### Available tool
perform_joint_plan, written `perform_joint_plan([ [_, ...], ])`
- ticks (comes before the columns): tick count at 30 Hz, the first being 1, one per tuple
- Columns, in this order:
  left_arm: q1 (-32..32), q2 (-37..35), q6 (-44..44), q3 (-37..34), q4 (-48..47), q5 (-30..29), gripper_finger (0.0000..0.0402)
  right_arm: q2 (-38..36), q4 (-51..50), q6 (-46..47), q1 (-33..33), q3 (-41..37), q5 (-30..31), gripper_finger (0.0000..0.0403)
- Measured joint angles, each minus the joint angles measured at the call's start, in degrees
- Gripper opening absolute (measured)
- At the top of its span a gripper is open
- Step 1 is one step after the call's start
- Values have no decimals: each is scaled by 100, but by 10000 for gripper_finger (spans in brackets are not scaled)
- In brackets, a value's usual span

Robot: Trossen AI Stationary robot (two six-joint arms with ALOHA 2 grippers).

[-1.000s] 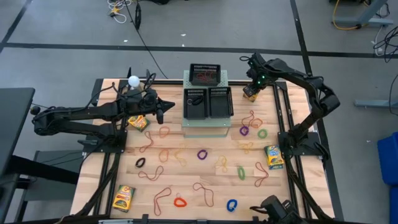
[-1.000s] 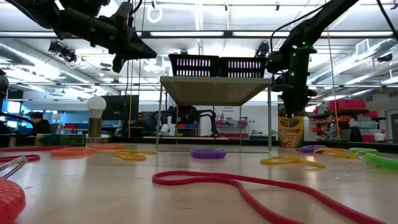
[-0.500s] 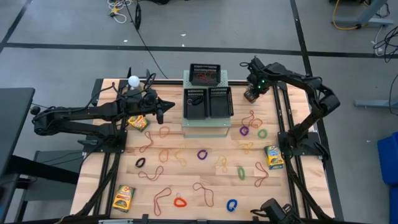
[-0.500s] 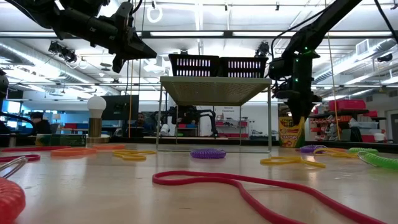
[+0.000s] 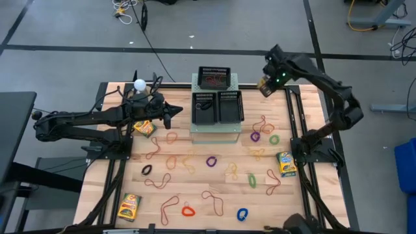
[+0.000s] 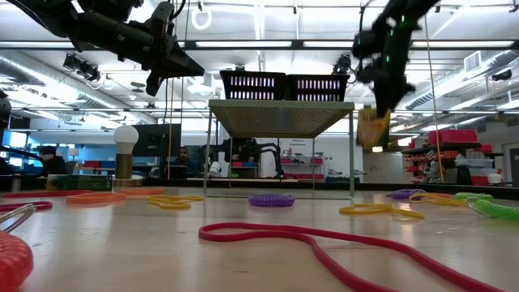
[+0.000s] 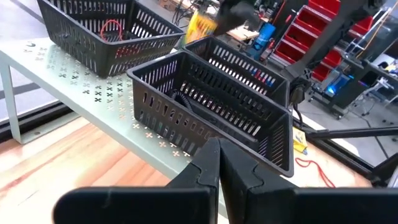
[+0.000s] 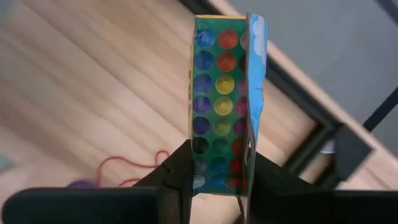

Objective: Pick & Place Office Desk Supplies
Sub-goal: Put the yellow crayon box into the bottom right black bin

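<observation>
My right gripper [image 5: 267, 83] is high over the table's far right corner, shut on a yellow-green crayon box [image 6: 372, 127], whose dotted narrow side [image 8: 222, 93] faces the wrist camera. My left gripper [image 5: 167, 117] hovers shut and empty, left of the black mesh trays [image 5: 218, 106]. More crayon boxes lie flat on the table: one under the left arm [image 5: 144, 127], one at the right [image 5: 285, 162], one near left [image 5: 130, 206]. Rubber bands [image 5: 170, 161] and small coloured loops [image 5: 212, 161] are scattered across the wood. My right gripper pinches the crayon box at its upper end [image 8: 217, 168] between the two fingers [image 8: 177, 171], one on each broad face. The fingers come from above, pointing steeply down. The box hangs below them, nearly upright and lifted clear of the table.
Three mesh trays sit on a pale-green perforated stand [image 5: 214, 133] at the far middle; the far tray [image 5: 214, 78] holds red bands. A white bulb-shaped thing [image 5: 139, 84] stands at the far left. Free wood lies between the scattered bands.
My right gripper has shut on the crayon box that stood upright on the table's far right and has risen with it, drifting toward the far edge. The box is now lifted clear of the table.
</observation>
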Motion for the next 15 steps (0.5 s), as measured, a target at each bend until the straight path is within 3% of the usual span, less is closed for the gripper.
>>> perform_joint_plan([
  [6, 2, -2, -22, 0, 1, -2, 8, -14, -1013, -9, 597, 1728, 560, 87],
  [15, 2, 0, 19, 0, 2, -2, 8, 243, -1146, -396, 1933, 3426, 208, 88],
])
